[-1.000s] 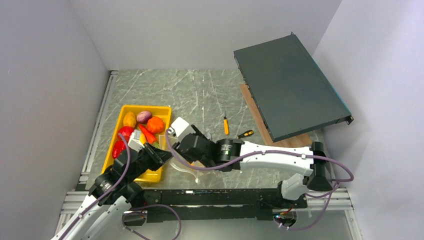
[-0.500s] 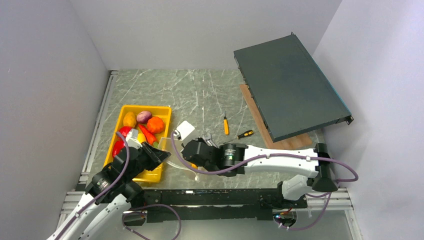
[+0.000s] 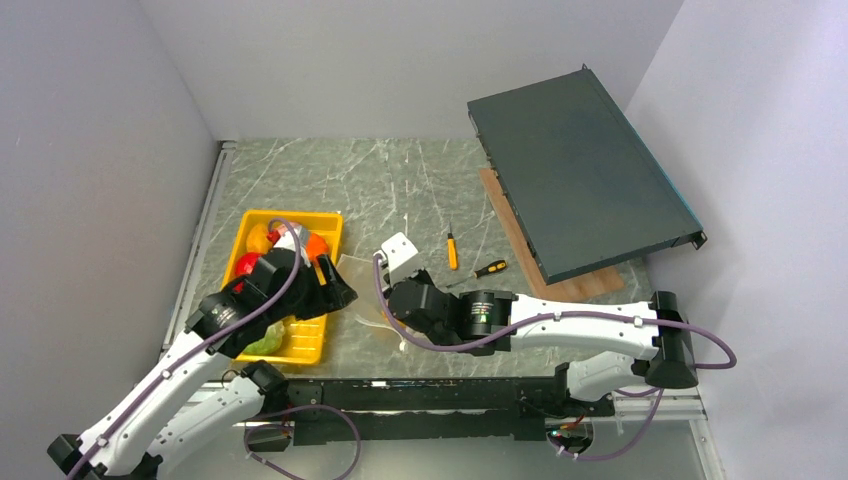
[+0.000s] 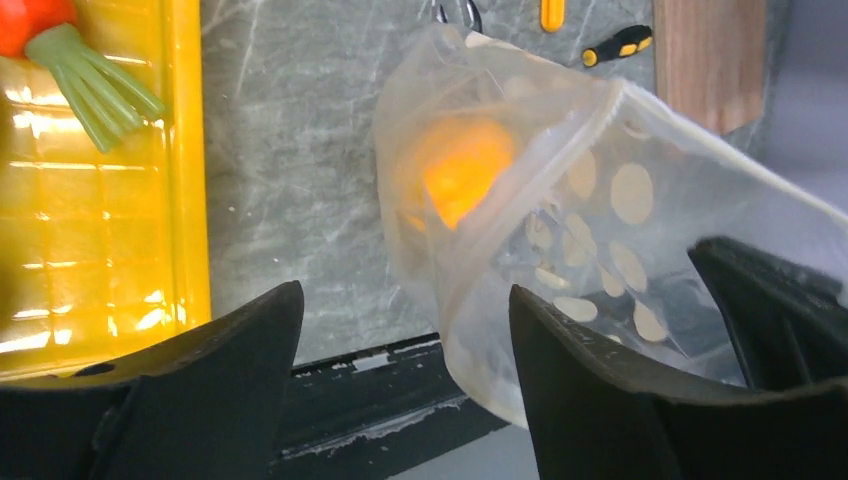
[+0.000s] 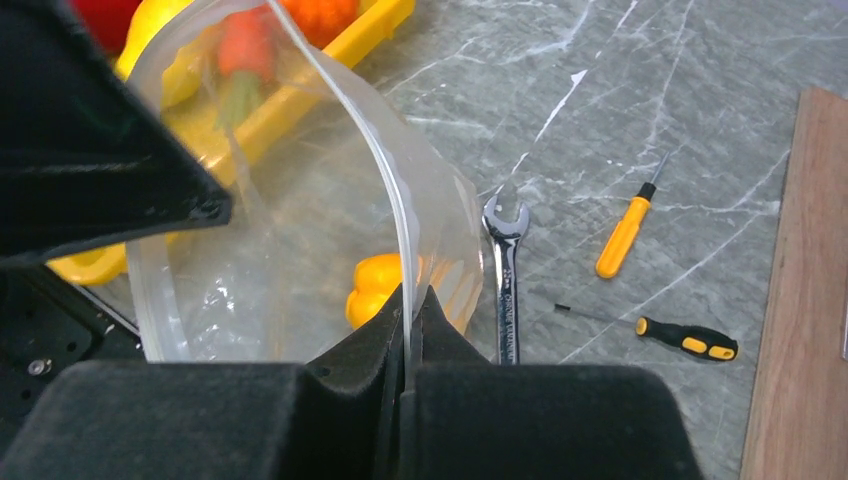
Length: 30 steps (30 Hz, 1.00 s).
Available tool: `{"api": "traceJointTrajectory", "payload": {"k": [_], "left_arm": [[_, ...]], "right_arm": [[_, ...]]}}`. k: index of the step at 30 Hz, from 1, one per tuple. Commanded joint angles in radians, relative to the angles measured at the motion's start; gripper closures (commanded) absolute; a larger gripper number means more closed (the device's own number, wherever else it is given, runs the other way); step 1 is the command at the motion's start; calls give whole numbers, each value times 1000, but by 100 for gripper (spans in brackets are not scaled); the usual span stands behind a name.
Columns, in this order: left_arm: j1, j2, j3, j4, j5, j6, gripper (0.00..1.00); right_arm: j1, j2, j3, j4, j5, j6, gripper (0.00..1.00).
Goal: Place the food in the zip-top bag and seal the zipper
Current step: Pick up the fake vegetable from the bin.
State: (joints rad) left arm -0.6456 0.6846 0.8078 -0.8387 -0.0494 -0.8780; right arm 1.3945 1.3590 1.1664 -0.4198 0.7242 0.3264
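Observation:
The clear zip-top bag (image 5: 300, 250) hangs with its mouth open, and a yellow pepper (image 5: 372, 288) lies inside it. My right gripper (image 5: 408, 298) is shut on the bag's mouth edge, pinching the white zipper (image 5: 390, 190). From the left wrist view the dotted bag (image 4: 590, 200) shows an orange-yellow glow (image 4: 458, 170) through the plastic. My left gripper (image 4: 405, 330) is open and holds nothing, just left of the bag and over the tray's right edge. From above, the left gripper (image 3: 338, 296) sits at the tray's right side and the right gripper (image 3: 398, 312) beside it. More food (image 3: 318, 243) stays in the tray.
The yellow tray (image 3: 304, 347) lies at the left, a carrot's green top (image 4: 100, 85) inside it. A steel wrench (image 5: 505, 270) and two screwdrivers (image 5: 625, 235) (image 5: 690, 340) lie right of the bag. A wood board (image 5: 815, 250) and a dark slab (image 3: 575, 185) stand at the right.
My left gripper let go and opened, and it turned almost in place. My right gripper shut on the bag's mouth edge and drew it a little to the right.

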Motion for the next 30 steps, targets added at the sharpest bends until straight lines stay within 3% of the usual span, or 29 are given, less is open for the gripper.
{"api": "traceJointTrajectory", "payload": {"k": [1, 6, 11, 14, 18, 25, 30], "left_arm": [[-2, -65, 2, -8, 37, 63, 13], [-2, -165, 32, -91, 27, 94, 1], [-2, -170, 169, -294, -148, 85, 0], [-2, -128, 169, -434, -327, -32, 0], [-2, -66, 110, -526, -458, -186, 0], [-2, -87, 73, -607, -681, -406, 0], [15, -129, 2, -518, -710, -365, 0]], "right_arm": [[-40, -37, -20, 79, 32, 17, 100], [-63, -39, -49, 105, 23, -2, 100], [-66, -51, -84, 177, -15, -49, 100], [-66, -52, -86, 188, -40, -53, 100], [-67, -59, -99, 208, -60, -57, 100], [-67, -58, -105, 203, -85, -55, 100], [-66, -54, -99, 203, -107, -52, 100]]}}
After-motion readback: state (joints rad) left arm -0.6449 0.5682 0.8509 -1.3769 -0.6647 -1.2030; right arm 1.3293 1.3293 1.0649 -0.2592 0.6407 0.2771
